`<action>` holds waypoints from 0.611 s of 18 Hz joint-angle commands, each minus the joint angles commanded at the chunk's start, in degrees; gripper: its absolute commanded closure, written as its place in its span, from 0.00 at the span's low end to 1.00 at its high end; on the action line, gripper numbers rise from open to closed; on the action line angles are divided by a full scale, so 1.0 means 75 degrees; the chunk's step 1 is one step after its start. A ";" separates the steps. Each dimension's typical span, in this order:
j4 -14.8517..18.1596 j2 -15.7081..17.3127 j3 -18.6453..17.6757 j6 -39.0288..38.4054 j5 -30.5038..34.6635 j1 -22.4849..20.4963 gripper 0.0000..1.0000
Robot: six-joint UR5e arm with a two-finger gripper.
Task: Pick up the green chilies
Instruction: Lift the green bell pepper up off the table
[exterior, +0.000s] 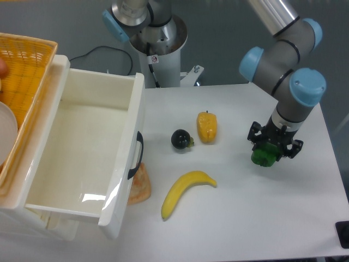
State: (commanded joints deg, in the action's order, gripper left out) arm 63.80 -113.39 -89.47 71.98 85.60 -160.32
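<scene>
The green chilies (264, 157) are a glossy bright-green chunky toy pepper at the right of the white table (234, 218). My gripper (274, 150) comes down on it from above, its black fingers (254, 136) on either side and shut on it. The pepper's top is hidden under the gripper body. Whether the pepper still touches the table, I cannot tell.
A yellow-orange pepper (206, 126) and a small dark round fruit (180, 139) lie mid-table, a banana (185, 191) in front of them. An open white drawer (82, 153) fills the left, an orange piece (140, 185) beside it. A yellow basket (22, 71) is at far left.
</scene>
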 joint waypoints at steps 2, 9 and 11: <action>0.0071 0.0269 0.0000 0.0035 -0.0012 0.0117 0.83; 0.0329 0.0810 0.0175 0.0047 0.0023 0.0691 0.87; 0.0364 0.0798 0.0164 0.0059 0.0466 0.0866 0.86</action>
State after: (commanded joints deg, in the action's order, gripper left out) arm 66.53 -107.40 -88.24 72.42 89.10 -153.82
